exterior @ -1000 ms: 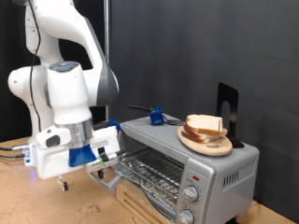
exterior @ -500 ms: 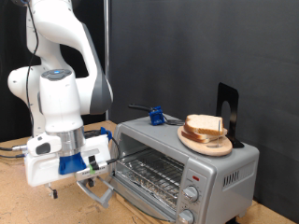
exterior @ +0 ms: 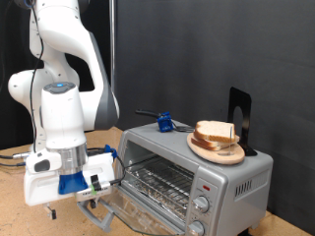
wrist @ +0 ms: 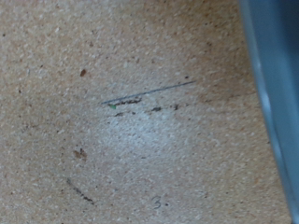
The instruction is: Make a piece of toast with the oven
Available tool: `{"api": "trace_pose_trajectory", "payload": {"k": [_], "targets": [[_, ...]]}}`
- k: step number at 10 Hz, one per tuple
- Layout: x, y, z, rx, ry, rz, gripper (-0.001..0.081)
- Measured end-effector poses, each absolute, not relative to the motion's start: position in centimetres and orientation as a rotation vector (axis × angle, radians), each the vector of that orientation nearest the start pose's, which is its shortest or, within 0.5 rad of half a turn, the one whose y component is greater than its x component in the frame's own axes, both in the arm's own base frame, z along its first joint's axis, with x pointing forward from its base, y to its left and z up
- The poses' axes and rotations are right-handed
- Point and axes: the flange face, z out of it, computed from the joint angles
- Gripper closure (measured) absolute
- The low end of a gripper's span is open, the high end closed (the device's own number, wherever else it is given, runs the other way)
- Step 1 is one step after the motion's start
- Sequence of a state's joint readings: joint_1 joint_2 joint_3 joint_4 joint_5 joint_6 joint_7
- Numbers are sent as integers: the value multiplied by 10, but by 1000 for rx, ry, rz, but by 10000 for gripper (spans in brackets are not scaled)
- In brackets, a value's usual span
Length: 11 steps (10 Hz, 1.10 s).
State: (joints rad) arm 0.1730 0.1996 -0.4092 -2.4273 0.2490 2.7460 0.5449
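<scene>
Piece of toast (exterior: 218,134): pale slice on a round wooden plate (exterior: 215,150), atop the oven (exterior: 193,162); not yet loaded. Oven: silver, door (exterior: 128,209) partly lowered, wire rack (exterior: 157,184) bare. End effector (exterior: 61,204): low at the exterior view's left, just above the desk (exterior: 20,216), near the door's edge; fingers spread wide open. Step, by judgement: door-opening, still under way. Next calls for lowering the door further. Desk: speckled chipboard, scuffed. Backdrop: black curtain.
</scene>
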Motion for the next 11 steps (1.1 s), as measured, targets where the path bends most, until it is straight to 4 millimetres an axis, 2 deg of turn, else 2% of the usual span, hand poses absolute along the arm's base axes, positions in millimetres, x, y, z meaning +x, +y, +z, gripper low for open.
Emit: {"api": "trace_pose_trajectory", "payload": {"k": [5,7,9,11], "targets": [[499,-141,203,-2752,1533,-227,-3],[507,-141,193,-2752,1540,-247,-3],[506,-146,193,-2760,1465,-236,-3],[496,-159,214,-2723,1404,-217,-3]]}}
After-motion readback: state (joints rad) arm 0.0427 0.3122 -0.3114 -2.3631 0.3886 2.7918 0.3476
